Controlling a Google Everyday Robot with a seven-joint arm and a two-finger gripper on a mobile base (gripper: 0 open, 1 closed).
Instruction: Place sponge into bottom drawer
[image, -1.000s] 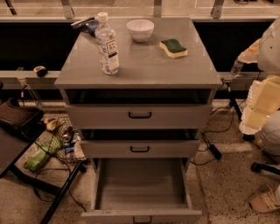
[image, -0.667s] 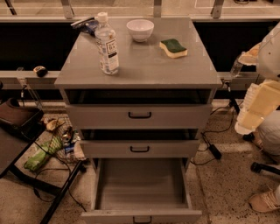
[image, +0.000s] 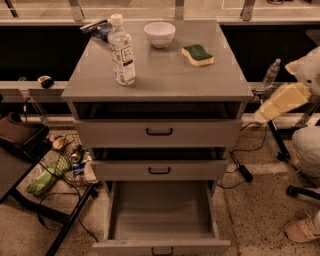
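I am watching through the one camera. The sponge (image: 198, 54) is lying flat on the cabinet top (image: 165, 77), toward the back right corner, with its green scrub layer facing up and the yellow foam showing along the near edge. It is sitting just right of the white bowl (image: 159, 34) and well apart from the water bottle (image: 122, 50) on the left. The bottom drawer (image: 160, 212) is standing pulled out below, its tray showing bare. The top drawer (image: 159, 132) and the middle drawer (image: 159, 170) are both partly open.

The gripper (image: 274, 107) is hanging off to the right of the cabinet, higher than the top surface and well apart from the sponge. It is carrying nothing of the task, and it is wide open.

I am judging the sponge to be very light, soft and springy, not fragile, with a rough scrub face that should give good purchase. I am planning to come down from above and take it across the narrow waist of its wavy outline — the shortest span to close on. Because it is so light and the top looks smooth, one-sided contact could skate it away, so I am aiming to centre over it and squeeze only gently.
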